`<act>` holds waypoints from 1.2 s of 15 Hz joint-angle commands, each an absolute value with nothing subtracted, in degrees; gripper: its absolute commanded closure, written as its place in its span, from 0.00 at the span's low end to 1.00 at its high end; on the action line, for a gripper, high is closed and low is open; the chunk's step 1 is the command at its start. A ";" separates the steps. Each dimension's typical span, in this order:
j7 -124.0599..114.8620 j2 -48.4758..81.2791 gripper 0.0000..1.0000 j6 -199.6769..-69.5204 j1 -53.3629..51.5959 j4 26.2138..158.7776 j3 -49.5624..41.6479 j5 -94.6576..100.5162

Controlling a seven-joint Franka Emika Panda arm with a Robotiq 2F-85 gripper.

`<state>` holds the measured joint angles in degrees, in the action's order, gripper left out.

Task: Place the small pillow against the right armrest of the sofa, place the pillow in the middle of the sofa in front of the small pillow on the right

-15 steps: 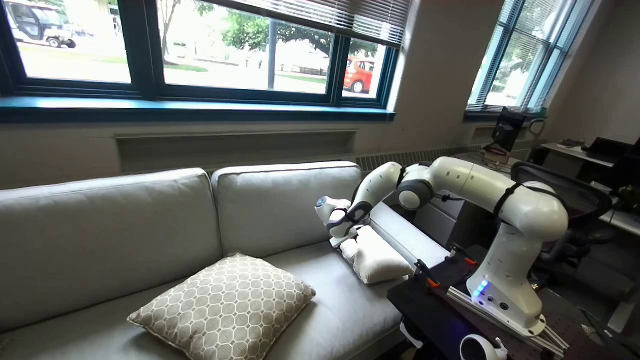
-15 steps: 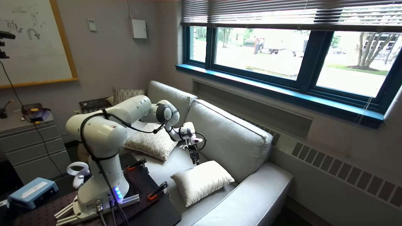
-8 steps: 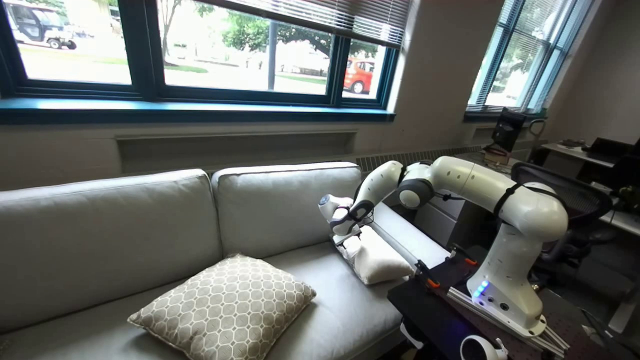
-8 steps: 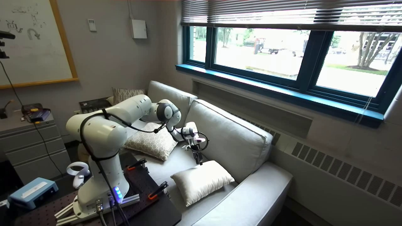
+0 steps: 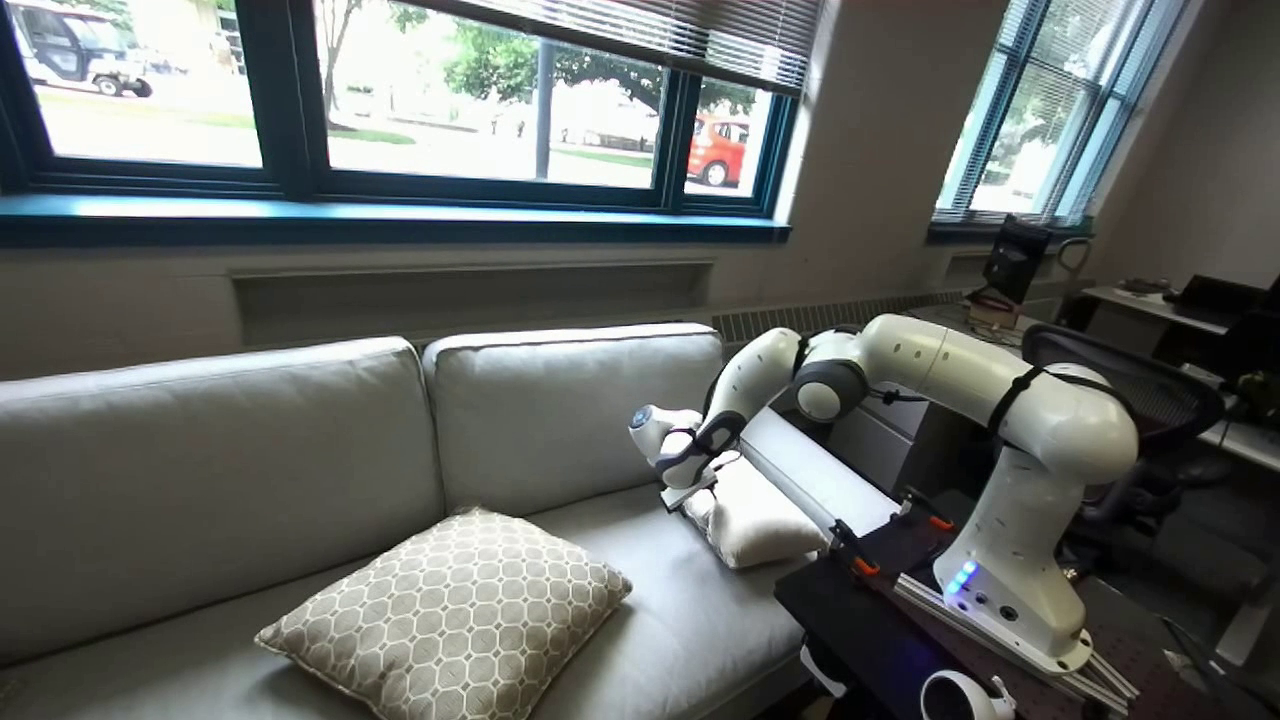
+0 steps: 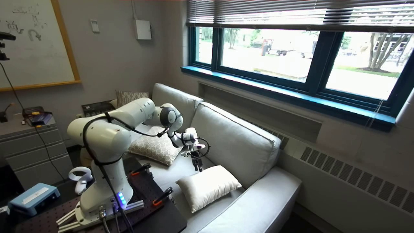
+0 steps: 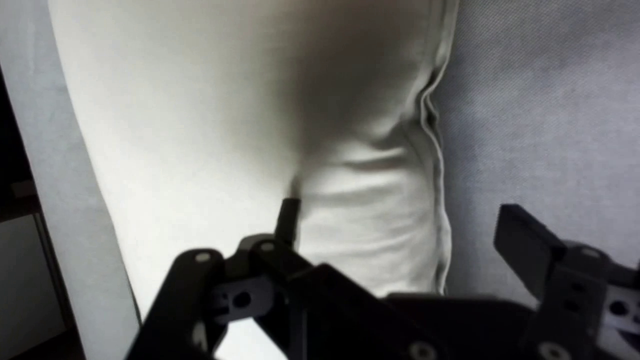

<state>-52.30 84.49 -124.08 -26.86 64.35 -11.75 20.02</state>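
Note:
The small pillow (image 6: 210,187), plain off-white, lies on the seat near the right armrest (image 6: 258,204), with a narrow strip of seat showing between them. My gripper (image 7: 400,210) is open and straddles the small pillow's seamed edge in the wrist view. One finger (image 7: 289,217) is over the fabric and the opposite one is over grey seat; whether either touches, I cannot tell. In an exterior view the black fingers (image 6: 196,164) point down beside the pillow's far edge. The larger lattice-patterned pillow (image 5: 450,620) rests mid-sofa. Light grey upholstery covers the sofa (image 5: 570,410).
Back cushions (image 6: 236,139) rise close behind the gripper. A black table (image 6: 165,216) bearing the arm's base borders the seat front, with orange-tipped clamps (image 6: 163,195) at its edge. Another patterned cushion (image 6: 131,97) stands at the sofa's far end.
The gripper first shifted slightly toward the armrest, then back away from it and a little lower, toward the patterned pillow. Both pillows have stayed put.

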 commanded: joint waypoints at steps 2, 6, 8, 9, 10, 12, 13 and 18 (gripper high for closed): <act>-52.67 84.51 0.00 -121.85 -29.77 65.80 -11.48 22.29; -56.30 84.59 0.00 -120.03 -33.42 70.04 -16.33 30.14; -59.98 84.65 0.00 -117.71 -32.49 71.00 -15.27 38.24; -61.96 84.67 0.00 -116.00 -32.30 71.44 -14.82 41.77; -63.38 84.69 0.08 -114.48 -31.64 71.58 -14.07 44.77; -64.58 84.69 0.33 -112.28 -30.19 71.43 -13.44 49.18; -64.26 84.69 0.40 -111.95 -30.69 71.52 -14.34 48.67; -67.55 84.59 0.79 -109.24 -29.06 69.95 -14.18 54.18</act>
<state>-64.51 84.58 -111.24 -30.58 71.26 -14.47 50.46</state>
